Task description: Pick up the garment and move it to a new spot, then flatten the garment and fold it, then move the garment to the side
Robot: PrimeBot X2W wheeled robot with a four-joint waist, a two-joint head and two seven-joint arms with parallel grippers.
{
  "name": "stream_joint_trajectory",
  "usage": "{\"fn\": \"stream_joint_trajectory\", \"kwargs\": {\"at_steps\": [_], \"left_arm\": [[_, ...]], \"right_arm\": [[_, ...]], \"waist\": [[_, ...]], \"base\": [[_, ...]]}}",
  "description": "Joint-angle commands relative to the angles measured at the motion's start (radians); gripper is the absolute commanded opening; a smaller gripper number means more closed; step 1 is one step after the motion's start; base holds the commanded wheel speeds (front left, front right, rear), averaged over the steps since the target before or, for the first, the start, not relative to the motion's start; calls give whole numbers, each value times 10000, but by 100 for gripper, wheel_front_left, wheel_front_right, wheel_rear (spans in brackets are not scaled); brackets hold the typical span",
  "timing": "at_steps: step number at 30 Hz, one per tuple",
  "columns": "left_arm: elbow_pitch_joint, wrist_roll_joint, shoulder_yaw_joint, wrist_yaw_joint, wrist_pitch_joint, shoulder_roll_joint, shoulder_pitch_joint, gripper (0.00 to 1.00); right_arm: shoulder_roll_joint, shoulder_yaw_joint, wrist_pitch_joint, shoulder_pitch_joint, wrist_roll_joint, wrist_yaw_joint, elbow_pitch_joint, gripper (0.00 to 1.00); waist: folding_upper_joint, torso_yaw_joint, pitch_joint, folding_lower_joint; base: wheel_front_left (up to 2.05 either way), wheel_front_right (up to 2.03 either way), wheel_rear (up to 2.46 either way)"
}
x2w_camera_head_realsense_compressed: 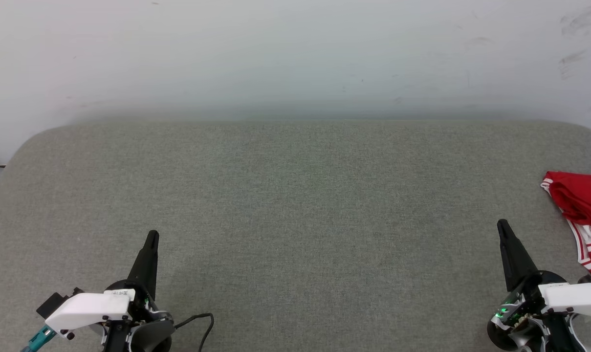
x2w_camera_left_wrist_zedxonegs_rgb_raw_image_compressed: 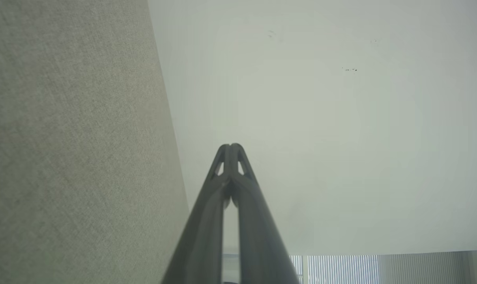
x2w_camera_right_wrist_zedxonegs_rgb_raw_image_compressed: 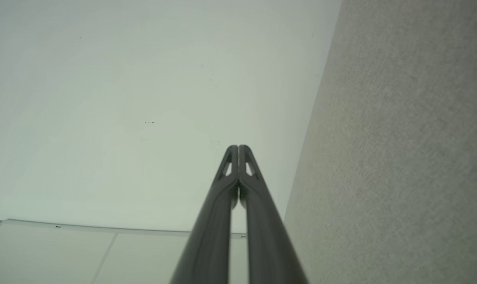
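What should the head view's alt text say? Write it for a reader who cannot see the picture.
A crumpled red fabric garment with white-and-red striped trim lies at the right edge of a grey woven-cloth surface, cut off by the frame. The left gripper and right gripper, each with dark fingers shut, sit at the lower corners.

Black left tool (x2w_camera_head_realsense_compressed: 152, 235); white wrist cover (x2w_camera_head_realsense_compressed: 87, 309)

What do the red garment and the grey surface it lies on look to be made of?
The garment: soft cloth, likely a jersey knit, matt red with white-and-red striped trim; it lies crumpled in loose folds. The surface: seems covered in matt grey woven fabric with a fine flecked grain; what is beneath cannot be told.
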Motion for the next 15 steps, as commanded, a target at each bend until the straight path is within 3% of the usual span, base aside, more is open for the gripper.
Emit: {"fn": "stream_joint_trajectory", "kwargs": {"at_steps": [1, 15], "left_arm": [[1, 32, 9, 1, 2, -1, -84, 0], [3, 47, 38, 1, 40, -22, -87, 0]], "right_arm": [[41, -14, 30, -124, -58, -7, 16, 0], [60, -35, 44, -128, -84, -7, 16, 0]], "waist": [[-1, 0, 0, 0], [-1, 0, 0, 0]], "base": [[0, 0, 0], [0, 0, 0]]}}
